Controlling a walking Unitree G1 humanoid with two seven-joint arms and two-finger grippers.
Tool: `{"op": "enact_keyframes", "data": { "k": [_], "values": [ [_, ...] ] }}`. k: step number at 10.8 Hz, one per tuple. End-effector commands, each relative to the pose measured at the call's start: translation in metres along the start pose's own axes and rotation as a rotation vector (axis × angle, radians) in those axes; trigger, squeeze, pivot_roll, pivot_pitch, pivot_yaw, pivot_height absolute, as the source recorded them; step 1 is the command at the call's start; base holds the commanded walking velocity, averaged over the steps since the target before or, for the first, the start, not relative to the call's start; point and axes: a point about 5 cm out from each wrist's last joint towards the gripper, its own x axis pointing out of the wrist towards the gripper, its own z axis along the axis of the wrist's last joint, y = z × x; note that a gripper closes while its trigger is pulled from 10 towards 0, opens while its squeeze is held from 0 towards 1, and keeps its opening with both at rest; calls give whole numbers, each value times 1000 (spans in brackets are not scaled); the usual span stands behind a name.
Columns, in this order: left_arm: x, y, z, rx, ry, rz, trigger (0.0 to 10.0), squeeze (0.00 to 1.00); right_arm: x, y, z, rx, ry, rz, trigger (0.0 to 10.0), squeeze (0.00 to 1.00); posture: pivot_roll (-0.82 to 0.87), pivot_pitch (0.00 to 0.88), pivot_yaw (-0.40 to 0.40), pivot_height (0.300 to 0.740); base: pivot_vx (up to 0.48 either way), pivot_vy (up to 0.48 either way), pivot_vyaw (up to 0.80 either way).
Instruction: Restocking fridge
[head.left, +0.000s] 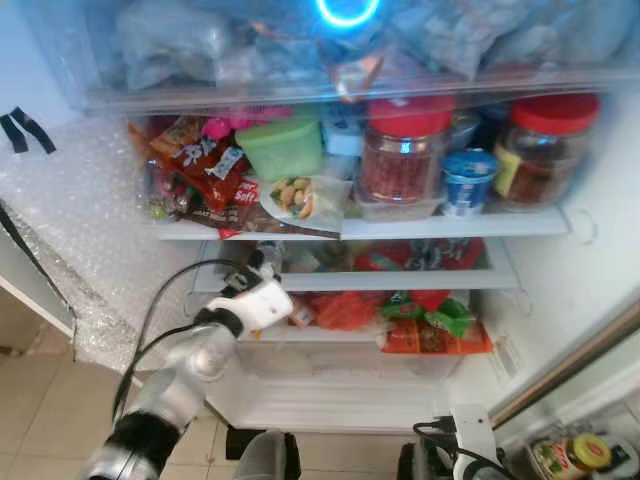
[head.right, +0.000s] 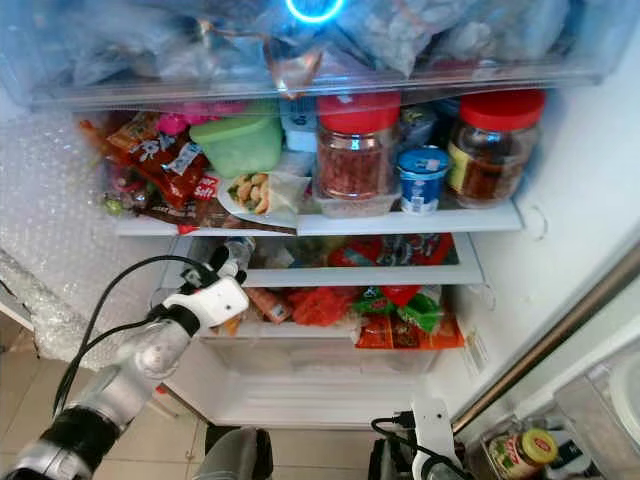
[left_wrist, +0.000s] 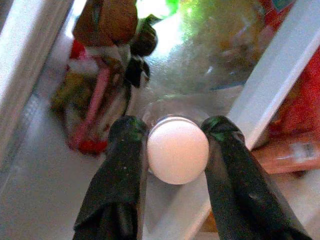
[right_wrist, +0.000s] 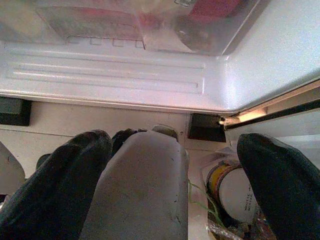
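Observation:
The fridge stands open before me. My left gripper (head.left: 261, 266) reaches onto the left end of the narrow middle shelf (head.left: 420, 281). It is shut on a small clear bottle with a white cap (left_wrist: 177, 150); one black finger presses each side of the cap. The bottle (head.right: 236, 252) lies on its side at the shelf's front edge. My right gripper (right_wrist: 177, 150) hangs low in front of the fridge's base, fingers wide apart and holding nothing. Its white wrist (head.left: 468, 428) shows at the bottom.
The upper shelf holds two red-lidded jars (head.left: 405, 150), a green tub (head.left: 283, 146), a blue-lidded cup (head.left: 467, 180) and snack packets (head.left: 200, 165). Red and green packets (head.left: 430, 325) fill the lower level. Bubble wrap (head.left: 80, 220) lines the left side. A yellow-lidded jar (head.left: 590, 452) sits bottom right.

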Motion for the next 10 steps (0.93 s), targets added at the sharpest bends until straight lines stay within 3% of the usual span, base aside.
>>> {"op": "enact_keyframes", "data": {
  "k": [1, 4, 7, 8, 9, 10],
  "values": [
    [-4, -5, -15, 47, 64, -26, 10000, 0, -5, 6, -25, 19, 94, 17, 10000, 0, 83, 119, 89, 635, 0, 0, 0],
    [22, -4, -21, 201, 148, -38, 10000, 0, -4, 6, -24, 21, 87, 16, 10000, 0, 60, 118, 91, 635, 0, 0, 0],
    [29, 4, -28, 199, 241, -19, 10000, 0, -4, 7, -23, 28, 85, 12, 10000, 0, 53, 118, 97, 635, 0, 0, 0],
    [29, 6, -31, 174, 269, -2, 10000, 98, -4, 7, -23, 29, 85, 12, 10000, 0, 52, 117, 96, 635, 0, 0, 0],
    [30, 10, -32, 117, 278, 38, 10000, 1000, -4, 7, -22, 31, 84, 12, 10000, 0, 52, 115, 98, 635, 0, 0, 0],
    [29, 13, -33, 57, 278, 63, 10000, 1000, -4, 7, -22, 31, 83, 11, 10000, 0, 53, 115, 96, 635, 0, 0, 0]
  ]
}}
